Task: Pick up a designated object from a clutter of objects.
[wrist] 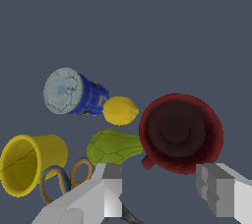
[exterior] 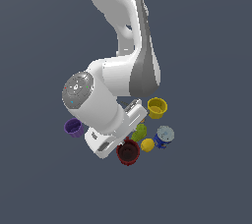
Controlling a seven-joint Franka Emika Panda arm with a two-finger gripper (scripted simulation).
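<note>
- Hanging above the clutter, the gripper (wrist: 160,188) is seen in the wrist view with its fingers (wrist: 110,188) spread apart and nothing between them — the red mug (wrist: 180,132) lies just beyond their tips, roughly in line with the gap.
- In the exterior view the red mug (exterior: 128,152) is found at the near edge of the group, upright with its dark mouth facing up, partly tucked beneath the white hand of the arm.
- A lemon (wrist: 120,110) and a green fruit (wrist: 114,146) are set just beside the mug; whether they touch it cannot be told. The blue-white can (wrist: 74,92), the yellow cup (wrist: 29,163) and the scissors (wrist: 64,179) lie further off, and the purple cup (exterior: 74,127) stands well apart on the other side.
- The mug is judged to be stiff, fairly light and smooth-walled — likely slippery if pinched weakly.
- Its body looks wide against the opening, so a grip across one wall at the rim is judged the safer hold; the small stub of a handle (wrist: 147,162) is better avoided.
- A nudge of the green fruit is the main risk on descent.
</note>
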